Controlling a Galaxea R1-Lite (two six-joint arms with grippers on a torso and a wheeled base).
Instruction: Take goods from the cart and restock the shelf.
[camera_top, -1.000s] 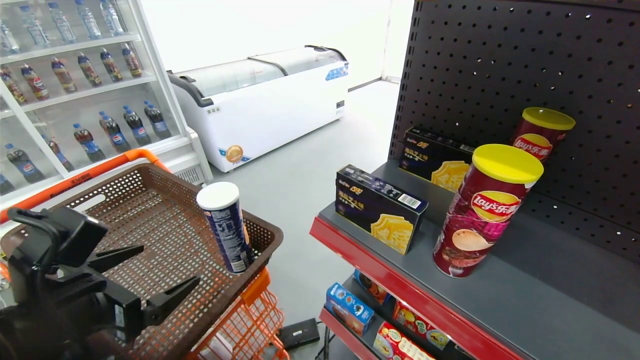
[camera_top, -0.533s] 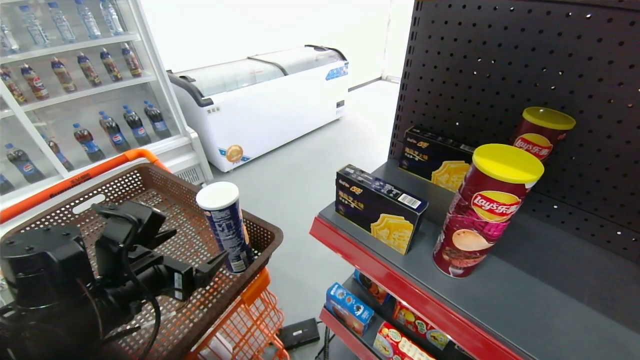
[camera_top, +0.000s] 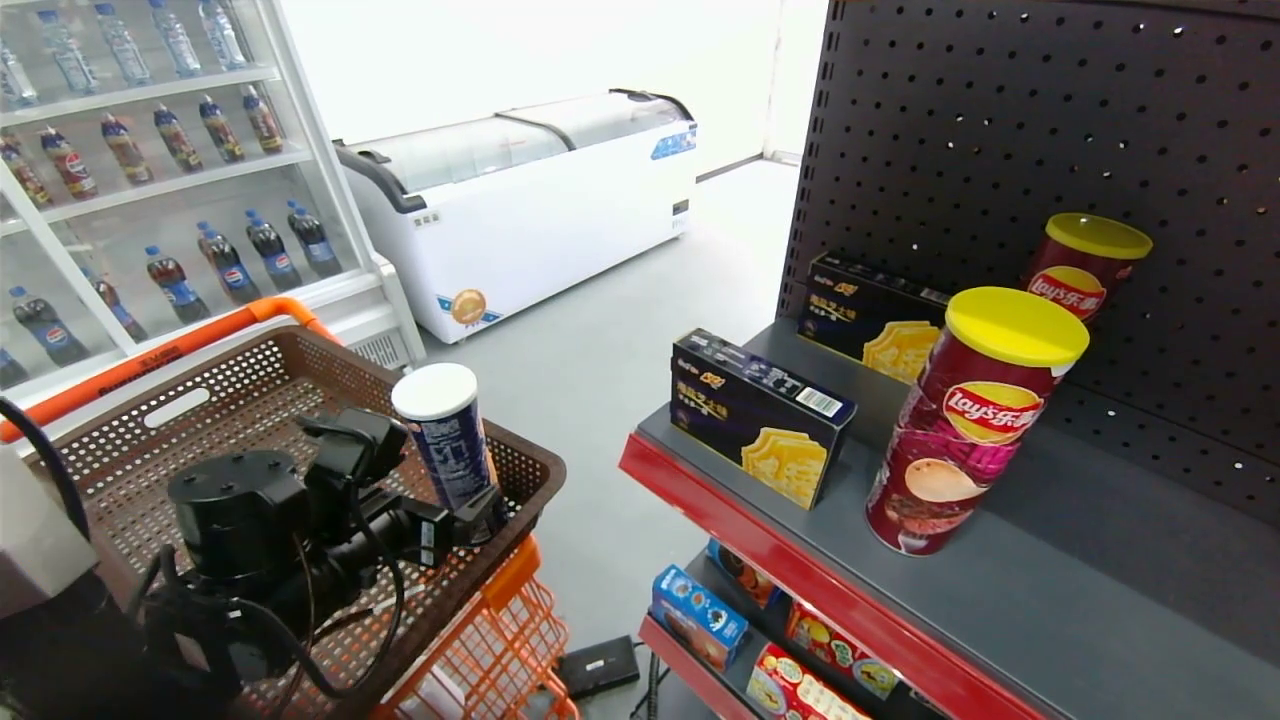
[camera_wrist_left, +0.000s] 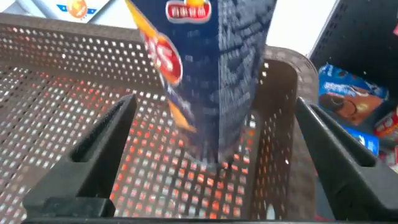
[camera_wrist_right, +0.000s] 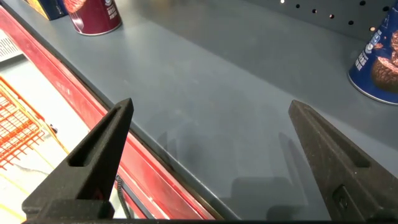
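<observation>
**Left gripper spread around a blue can in the cart, not yet closed**

At the left, an orange cart (camera_top: 200, 335) carries a brown mesh basket (camera_top: 300, 345). A tall blue can (camera_top: 445, 450) with a white lid stands upright in the basket's right-hand corner, the one closest to the shelf. It is the only item I can see in the basket. The left gripper (camera_top: 440, 495) sits low inside the basket. Its two black fingers are spread, one on each side of the can's lower half. The left wrist view shows a gap on both sides, so nothing is grasped.

To the right, across a strip of grey floor, stands the dark shelf (camera_top: 1050, 560) with its red front edge. It holds two dark boxes (camera_top: 760, 415) and, further right, two red cans (camera_top: 975, 420) with yellow lids. The right gripper (camera_wrist_right: 211, 155) hangs over a bare stretch of the shelf board, fingers wide apart and holding nothing.

I judge the restocking partly done. Goods already stand on the shelf, but this can has yet to be gripped, lifted out and carried across.
</observation>
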